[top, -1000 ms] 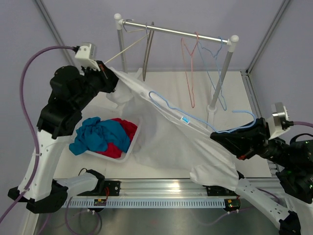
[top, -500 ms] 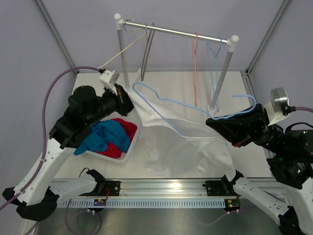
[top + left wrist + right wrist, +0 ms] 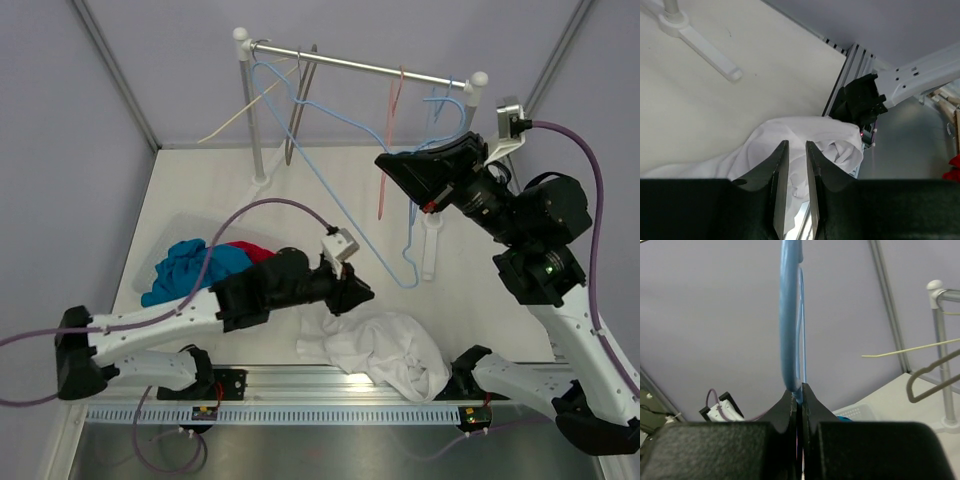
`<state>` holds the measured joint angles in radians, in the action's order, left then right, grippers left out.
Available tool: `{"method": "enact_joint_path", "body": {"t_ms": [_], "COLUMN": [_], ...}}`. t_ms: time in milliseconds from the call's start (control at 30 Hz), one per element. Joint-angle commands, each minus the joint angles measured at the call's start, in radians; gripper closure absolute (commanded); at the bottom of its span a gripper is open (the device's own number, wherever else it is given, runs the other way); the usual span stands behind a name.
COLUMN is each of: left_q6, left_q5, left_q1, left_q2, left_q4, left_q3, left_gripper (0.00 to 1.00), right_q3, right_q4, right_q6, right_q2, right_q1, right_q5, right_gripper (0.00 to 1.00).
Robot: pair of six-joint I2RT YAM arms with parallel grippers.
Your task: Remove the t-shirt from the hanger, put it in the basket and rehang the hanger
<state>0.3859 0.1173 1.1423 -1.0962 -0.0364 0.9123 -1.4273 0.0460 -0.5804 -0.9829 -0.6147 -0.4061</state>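
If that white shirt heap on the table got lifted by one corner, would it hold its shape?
Probably not: the t-shirt lies crumpled in soft folds, so it would likely droop and unfurl. It looks thin, so probably light; pushed, it should bunch up, not roll.

Robotics lab test cell. Plain lilac panel walls (image 3: pixel 60 150) in aluminium framing (image 3: pixel 115 75); white tabletop (image 3: pixel 200 180); slotted mounting rail (image 3: pixel 340 385); small garment rack (image 3: pixel 350 62); exposed purple cabling (image 3: pixel 272 202).

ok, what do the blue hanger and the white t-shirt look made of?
blue hanger: probably thin wire with smooth glossy coating, or plastic; slim, evenly blue, holds its bends.
t-shirt: soft matte white fabric, likely cotton knit; lies crumpled in folds.
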Motion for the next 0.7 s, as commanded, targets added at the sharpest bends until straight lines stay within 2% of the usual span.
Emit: {"method": "enact_joint_path", "body": {"t_ms": [0,67,100,133,167,200,233,367,433,567,633,667], "left_q6": [-0.067,-0.062,-0.053,-0.039,-0.01,0.004,0.024,0.054,0.051,0.044,0.054,0.06], "left_q5": [-0.219,-0.31,-0.376,-0.393,-0.428,-0.451,-0.47,-0.547,-0.542,-0.509,-0.495,-0.481], "left_q1": [0.106,0.154,0.161,0.169,0.174,0.178,0.181,0.178,0.18,0.178,0.178,0.18], "left_q2": [-0.15,-0.224,-0.287,-0.313,-0.338,-0.382,-0.405,-0.54,-0.649,-0.767,-0.772,-0.763], "left_q4": [0.006,-0.114,-0.137,-0.164,-0.166,-0.171,-0.196,-0.243,-0.289,-0.289,-0.287,-0.287], "left_q3": [0.088,0.115,0.119,0.114,0.105,0.087,0.086,0.117,0.181,0.221,0.211,0.2], "left_gripper": [0.76,0.69,0.62,0.33,0.18,0.07,0.02,0.01,0.01,0.01,0.13,0.22], "right_q3": [-0.07,-0.062,-0.049,-0.039,-0.035,-0.022,-0.015,0.021,0.037,0.05,0.05,0.05], "right_q4": [-0.04,-0.093,-0.103,-0.118,-0.13,-0.139,-0.158,-0.179,-0.186,-0.204,-0.227,-0.23], "right_q6": [0.085,0.128,0.137,0.154,0.162,0.168,0.177,0.205,0.203,0.201,0.208,0.211], "right_q2": [0.058,0.084,0.11,0.122,0.133,0.156,0.167,0.231,0.268,0.309,0.328,0.338], "right_q1": [-0.007,-0.005,-0.006,-0.007,-0.005,-0.005,-0.006,-0.005,-0.005,-0.006,-0.005,-0.006], "right_q5": [0.125,0.164,0.173,0.184,0.193,0.199,0.214,0.245,0.234,0.21,0.225,0.228], "right_gripper": [1.0,1.0,1.0,1.0,1.0,1.0,1.0,1.0,1.0,1.0,1.0,1.0]}}
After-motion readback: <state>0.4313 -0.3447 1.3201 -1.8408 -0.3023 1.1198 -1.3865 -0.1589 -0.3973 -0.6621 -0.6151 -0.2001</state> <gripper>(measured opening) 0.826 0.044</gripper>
